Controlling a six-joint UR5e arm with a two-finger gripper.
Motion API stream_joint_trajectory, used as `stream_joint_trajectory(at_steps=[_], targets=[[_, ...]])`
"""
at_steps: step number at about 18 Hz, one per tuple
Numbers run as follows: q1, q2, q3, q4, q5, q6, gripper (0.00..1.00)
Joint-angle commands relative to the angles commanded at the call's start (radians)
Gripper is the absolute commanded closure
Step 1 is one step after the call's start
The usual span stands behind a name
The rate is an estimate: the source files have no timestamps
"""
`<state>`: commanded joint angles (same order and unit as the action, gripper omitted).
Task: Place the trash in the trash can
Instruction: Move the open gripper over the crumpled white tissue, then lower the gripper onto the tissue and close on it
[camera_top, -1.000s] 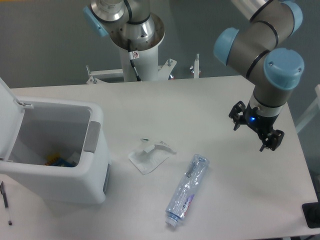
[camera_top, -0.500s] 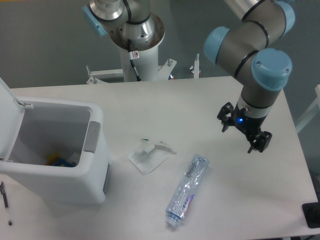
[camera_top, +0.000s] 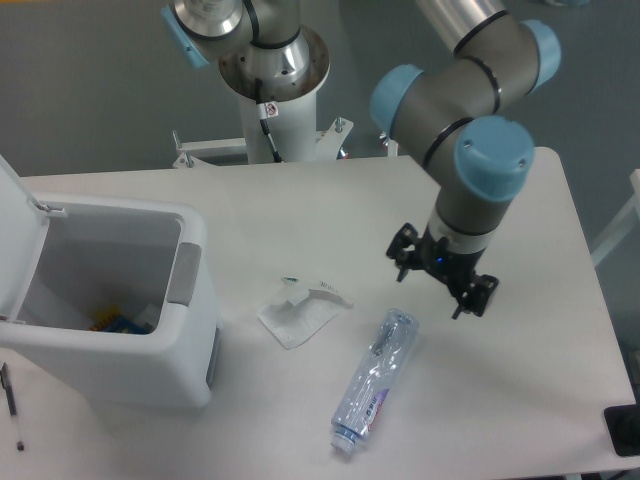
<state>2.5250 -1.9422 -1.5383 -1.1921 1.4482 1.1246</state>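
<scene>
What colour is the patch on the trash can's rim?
Grey. The patch sits on the white trash can rim's right side, clearest in the fixed camera view.

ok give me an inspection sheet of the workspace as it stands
surface: white table, bare apart from the items below
job's things: plastic packet lying flat right of the bin; clear bottle lying on its side, white cap toward the table's near edge; neither is grasped
trash can: white bin at the left, lid hinged open, something blue and orange already inside
clutter: a thin pen-like object by the near left edge
pincer: pincer open and empty, hanging just above and right of the bottle's upper end
cables: a black cable runs down the arm's base column
surroundings: grey wall behind; a dark object at the far right edge, unclear what
</scene>
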Motion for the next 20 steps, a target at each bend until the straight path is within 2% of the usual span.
stream_joint_trajectory(at_steps=[3, 4, 6, 16, 20], targets=[[-0.025, 0.043, -0.109, 0.058, -0.009, -0.002, 0.00], [-0.037, 0.067, -0.162, 0.090, -0.008, -0.003, 0.00], [-0.043, 0.086, -0.215, 0.126, -0.009, -0.003, 0.00], [-0.146, 0.058, -0.284, 0.161, -0.009, -0.052, 0.00], [-0.167, 0.058, -0.336, 0.206, -0.015, -0.054, 0.00]])
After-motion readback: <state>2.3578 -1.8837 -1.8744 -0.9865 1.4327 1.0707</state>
